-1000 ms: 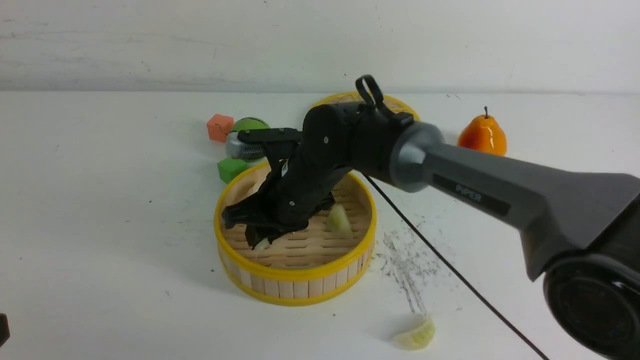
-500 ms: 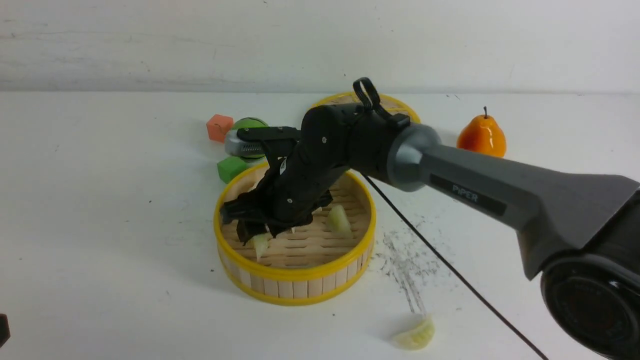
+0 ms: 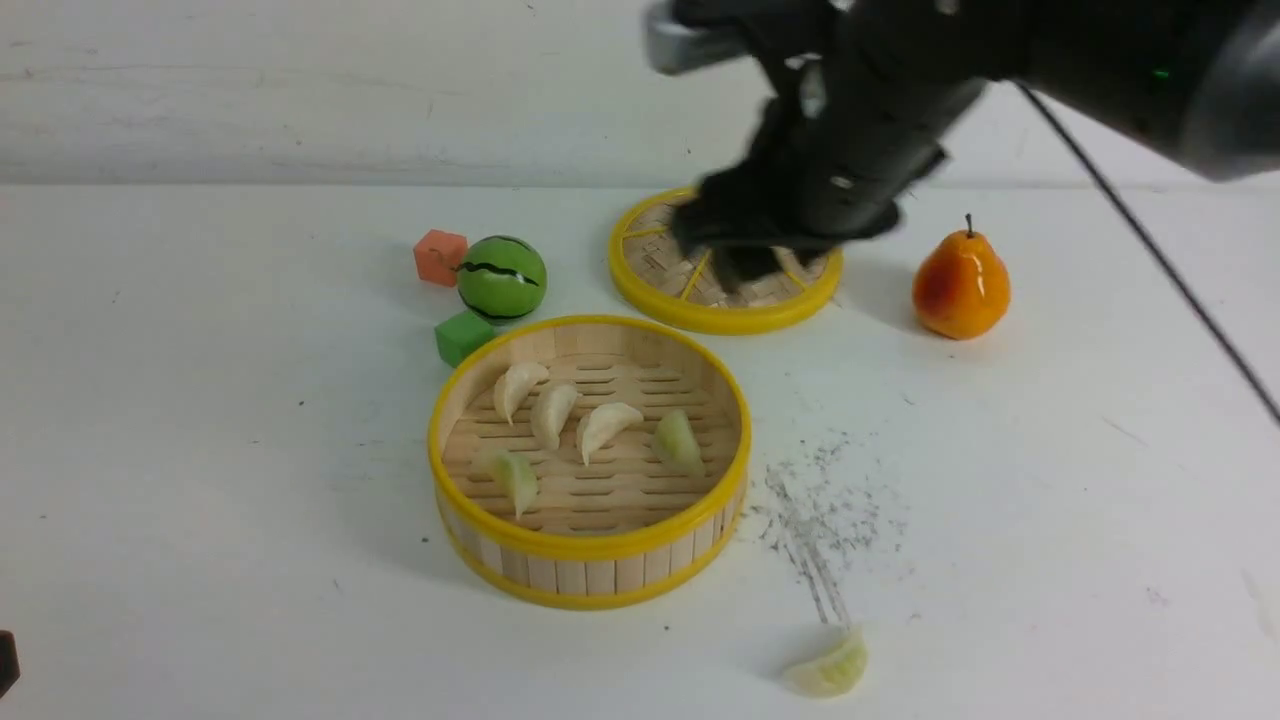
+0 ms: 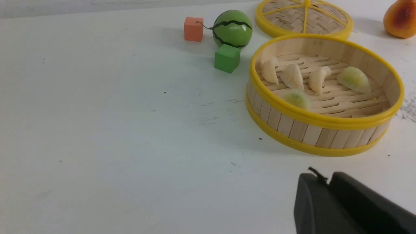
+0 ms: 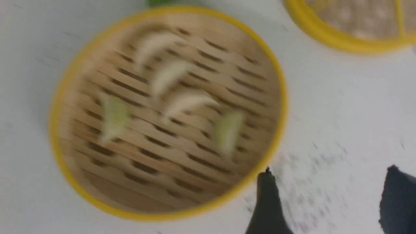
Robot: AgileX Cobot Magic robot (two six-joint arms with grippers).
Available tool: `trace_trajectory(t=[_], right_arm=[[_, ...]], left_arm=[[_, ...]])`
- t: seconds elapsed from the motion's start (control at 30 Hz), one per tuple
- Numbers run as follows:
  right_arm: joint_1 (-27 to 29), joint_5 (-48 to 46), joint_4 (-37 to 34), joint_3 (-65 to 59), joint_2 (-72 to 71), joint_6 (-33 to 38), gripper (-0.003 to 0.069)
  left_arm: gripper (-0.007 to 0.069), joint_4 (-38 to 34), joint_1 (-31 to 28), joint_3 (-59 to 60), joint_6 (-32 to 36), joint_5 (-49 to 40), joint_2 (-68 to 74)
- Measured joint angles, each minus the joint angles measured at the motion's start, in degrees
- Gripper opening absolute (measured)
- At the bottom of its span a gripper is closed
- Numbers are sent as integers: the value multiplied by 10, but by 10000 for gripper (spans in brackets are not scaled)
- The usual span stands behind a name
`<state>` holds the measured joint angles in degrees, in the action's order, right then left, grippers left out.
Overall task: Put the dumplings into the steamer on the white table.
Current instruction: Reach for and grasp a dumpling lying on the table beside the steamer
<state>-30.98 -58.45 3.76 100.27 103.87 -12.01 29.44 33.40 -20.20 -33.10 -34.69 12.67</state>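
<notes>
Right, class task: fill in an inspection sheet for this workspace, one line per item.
Surface: white table, dark scuffs beside the steamer.
Job's things: steamer holds five dumplings; sixth dumpling lies outside on the table.
Clutter: lid, pear, toy watermelon, orange cube, green cube.
Grippers: right gripper open, empty, held high; left gripper shut, also held high.
Cables: black cable by the right arm.
Surroundings: plain white wall.
</notes>
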Motion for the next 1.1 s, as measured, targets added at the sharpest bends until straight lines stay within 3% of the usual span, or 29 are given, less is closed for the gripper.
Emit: trace_trajectory(t=[0.1,0.17,0.37,0.53,0.7,0.8,0.97,1.1], right_arm=[[38,46,-18,-141,-41,-17,447],[56,138,-75,-295,-86,-32,447],[52,306,-231,-485,-136,-35,447],[50,357,-301,-526,-113,-35,447],[29,400,-318,-527,-83,-25,437],[12,427,-320,-527,-67,-4,390],[10,430,-313,-527,-56,14,235],[10,430,-288,-527,-56,19,216]], left_arm=[[63,0,0,0,-1,0,0],[63,0,0,0,-2,0,0],[67,0,0,0,-2,3,0],[70,0,0,0,-2,3,0],[70,0,0,0,-3,3,0],[71,0,0,0,-3,3,0],[74,0,0,0,-4,0,0],[78,0,0,0,-4,0,0]])
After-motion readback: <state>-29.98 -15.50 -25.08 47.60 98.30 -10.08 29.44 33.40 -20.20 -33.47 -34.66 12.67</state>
